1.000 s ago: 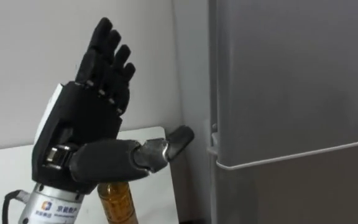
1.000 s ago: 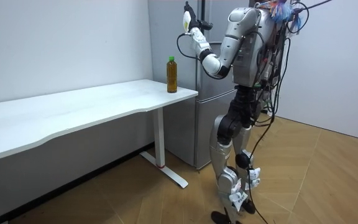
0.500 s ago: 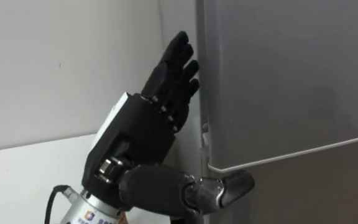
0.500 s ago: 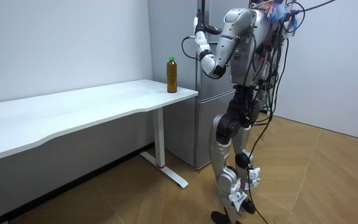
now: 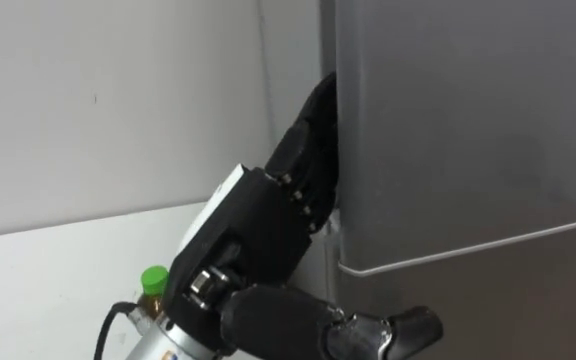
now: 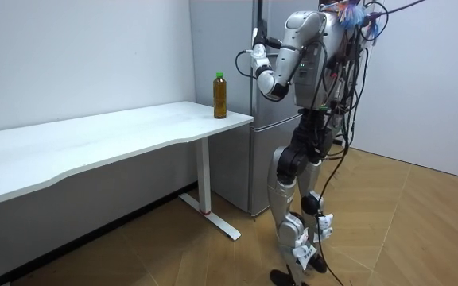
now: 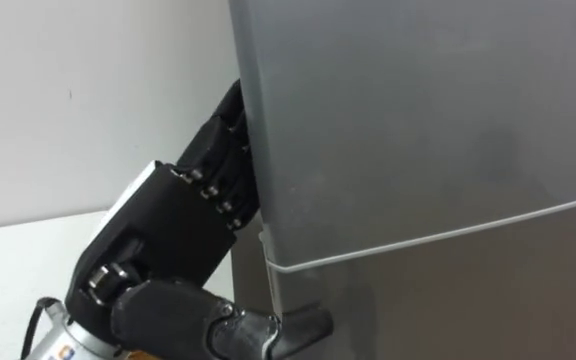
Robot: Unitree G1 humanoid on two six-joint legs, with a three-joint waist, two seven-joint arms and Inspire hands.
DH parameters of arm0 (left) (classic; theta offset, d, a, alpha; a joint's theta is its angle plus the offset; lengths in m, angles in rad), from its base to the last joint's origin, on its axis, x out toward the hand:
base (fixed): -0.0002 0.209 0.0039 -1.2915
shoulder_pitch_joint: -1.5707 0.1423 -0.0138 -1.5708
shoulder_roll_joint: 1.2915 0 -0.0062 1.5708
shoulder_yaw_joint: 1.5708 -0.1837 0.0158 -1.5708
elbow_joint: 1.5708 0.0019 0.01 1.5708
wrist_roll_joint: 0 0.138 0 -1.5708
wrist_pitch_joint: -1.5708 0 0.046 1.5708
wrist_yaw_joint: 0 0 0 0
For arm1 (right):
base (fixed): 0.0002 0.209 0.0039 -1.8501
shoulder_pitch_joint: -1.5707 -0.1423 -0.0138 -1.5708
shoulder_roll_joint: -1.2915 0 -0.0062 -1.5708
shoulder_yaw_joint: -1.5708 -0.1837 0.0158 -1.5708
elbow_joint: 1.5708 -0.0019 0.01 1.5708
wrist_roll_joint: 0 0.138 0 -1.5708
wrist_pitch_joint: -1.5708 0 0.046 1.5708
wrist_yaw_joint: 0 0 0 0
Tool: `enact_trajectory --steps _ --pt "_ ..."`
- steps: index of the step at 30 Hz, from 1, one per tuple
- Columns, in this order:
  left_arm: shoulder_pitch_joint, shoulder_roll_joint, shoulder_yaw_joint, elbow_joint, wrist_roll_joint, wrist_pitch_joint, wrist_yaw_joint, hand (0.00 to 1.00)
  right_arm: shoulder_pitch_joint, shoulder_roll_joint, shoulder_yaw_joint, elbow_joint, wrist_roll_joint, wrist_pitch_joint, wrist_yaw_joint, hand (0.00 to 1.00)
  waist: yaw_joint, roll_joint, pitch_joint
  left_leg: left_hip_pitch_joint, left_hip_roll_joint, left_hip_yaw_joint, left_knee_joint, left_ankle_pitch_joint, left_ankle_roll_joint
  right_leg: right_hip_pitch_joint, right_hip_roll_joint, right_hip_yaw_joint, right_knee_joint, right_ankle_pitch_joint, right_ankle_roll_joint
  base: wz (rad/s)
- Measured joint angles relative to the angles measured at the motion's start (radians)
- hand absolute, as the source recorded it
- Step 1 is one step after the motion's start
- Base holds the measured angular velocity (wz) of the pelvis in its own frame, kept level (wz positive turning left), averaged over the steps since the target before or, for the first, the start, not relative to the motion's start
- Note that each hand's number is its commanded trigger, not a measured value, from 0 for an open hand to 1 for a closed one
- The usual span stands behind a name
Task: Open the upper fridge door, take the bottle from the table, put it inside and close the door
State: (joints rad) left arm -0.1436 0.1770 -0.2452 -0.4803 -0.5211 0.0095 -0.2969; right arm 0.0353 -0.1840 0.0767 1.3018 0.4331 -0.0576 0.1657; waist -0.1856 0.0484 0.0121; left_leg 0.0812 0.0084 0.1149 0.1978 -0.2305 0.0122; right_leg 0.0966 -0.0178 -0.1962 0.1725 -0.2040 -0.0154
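The bottle, amber with a green cap, stands upright at the corner of the white table nearest the fridge. Its cap peeks out behind my left wrist. The grey fridge is closed, and a seam divides the upper door from the lower one. My left hand is raised against the left edge of the upper door. Its front part is hidden behind that edge. In the room view I stand upright facing the fridge with the left hand up at the door.
A white wall runs behind the table and meets the fridge's left side. The table's end lies close to the fridge, leaving a narrow gap. Wooden floor stretches open to the room view's right.
My left hand has moved right, from in front of the wall to the left edge of the upper fridge door. The bottle has stayed on the table.
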Motion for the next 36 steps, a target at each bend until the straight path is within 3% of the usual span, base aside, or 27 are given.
enact_trajectory --steps 1,2,3,6,15,21,24,29,33,34,35,36 --pt "0.000 0.001 -0.003 0.004 0.000 0.001 0.000 0.72 -0.001 0.000 0.000 0.000 0.002 0.005 0.000 0.00 0.000 -0.001 -0.0005 0.000 0.000 0.000 0.000 0.000 0.000 0.000 0.000 0.000 0.000 0.000 0.000 0.04" --pt "0.000 0.002 -0.010 0.012 -0.007 0.008 0.000 0.90 -0.003 0.000 0.002 0.000 0.009 0.015 0.000 0.00 0.000 -0.003 -0.0007 0.000 0.000 0.000 0.000 0.000 0.000 0.001 0.000 0.000 0.000 0.000 0.000 0.04" --pt "0.001 0.002 -0.013 0.014 -0.022 0.017 0.001 1.00 -0.004 0.000 0.011 -0.001 0.015 0.020 -0.001 0.00 0.000 -0.005 -0.0002 -0.001 0.000 0.000 0.000 0.000 0.000 0.001 0.000 0.000 0.000 0.000 0.000 0.04" --pt "0.001 -0.002 -0.002 0.025 -0.047 0.025 0.012 1.00 -0.003 0.001 0.020 -0.009 0.025 0.030 -0.003 0.00 0.001 -0.012 -0.0020 0.000 0.000 0.026 0.001 0.000 0.000 0.000 0.000 0.001 -0.001 0.000 0.000 0.00" --pt "0.011 0.002 -0.034 0.031 -0.137 0.025 0.001 1.00 -0.003 0.004 0.033 -0.017 0.033 0.038 -0.005 0.00 0.004 -0.021 -0.0050 -0.001 0.006 0.047 0.001 0.000 0.000 -0.004 -0.001 0.003 -0.001 0.001 0.001 0.00" --pt "0.011 0.007 -0.085 0.050 -0.136 0.067 -0.019 1.00 -0.001 0.005 0.038 -0.018 0.034 0.038 -0.014 0.00 -0.002 -0.017 -0.0067 0.000 0.010 0.051 0.004 0.000 0.000 0.003 -0.003 0.001 -0.001 0.002 0.000 0.00" --pt "0.011 0.006 -0.094 0.054 -0.134 0.072 -0.026 1.00 -0.001 0.005 0.043 -0.017 0.038 0.037 -0.023 0.00 -0.004 -0.015 -0.0025 0.002 0.014 0.052 0.004 0.000 0.000 0.005 -0.001 0.001 -0.002 0.004 -0.004 0.00" --pt "0.011 -0.011 -0.115 0.058 -0.106 0.073 -0.045 1.00 -0.005 0.006 0.043 -0.017 0.032 0.036 -0.030 0.00 -0.002 -0.010 -0.0025 0.001 0.010 0.052 0.007 0.000 -0.001 0.000 0.001 0.001 -0.004 0.005 -0.005 0.00" --pt "0.011 -0.004 -0.116 0.069 -0.095 0.073 -0.061 1.00 -0.004 0.004 0.049 -0.018 0.034 0.036 -0.031 0.00 -0.004 -0.011 -0.0022 0.002 0.012 0.056 0.007 0.001 -0.001 0.000 0.000 0.003 -0.004 0.005 -0.006 0.00" --pt "0.011 -0.004 -0.116 0.069 -0.095 0.073 -0.061 0.92 -0.004 0.004 0.049 -0.018 0.034 0.036 -0.031 0.00 -0.003 -0.011 -0.0022 0.003 0.013 0.059 0.007 0.001 -0.001 0.000 0.000 0.004 -0.004 0.005 -0.006 -0.03" --pt "0.011 -0.004 -0.116 0.069 -0.095 0.073 -0.062 0.92 -0.003 0.004 0.049 -0.018 0.035 0.036 -0.030 0.00 -0.003 -0.011 -0.0022 0.003 0.014 0.068 0.007 0.001 -0.001 0.000 -0.001 0.005 -0.004 0.005 -0.006 0.00" --pt "0.011 -0.004 -0.115 0.069 -0.095 0.073 -0.063 0.73 -0.003 0.004 0.049 -0.018 0.036 0.035 -0.030 0.00 -0.004 -0.011 -0.0021 0.003 0.015 0.075 0.007 0.001 -0.001 0.000 -0.001 0.005 -0.004 0.005 -0.005 0.00"
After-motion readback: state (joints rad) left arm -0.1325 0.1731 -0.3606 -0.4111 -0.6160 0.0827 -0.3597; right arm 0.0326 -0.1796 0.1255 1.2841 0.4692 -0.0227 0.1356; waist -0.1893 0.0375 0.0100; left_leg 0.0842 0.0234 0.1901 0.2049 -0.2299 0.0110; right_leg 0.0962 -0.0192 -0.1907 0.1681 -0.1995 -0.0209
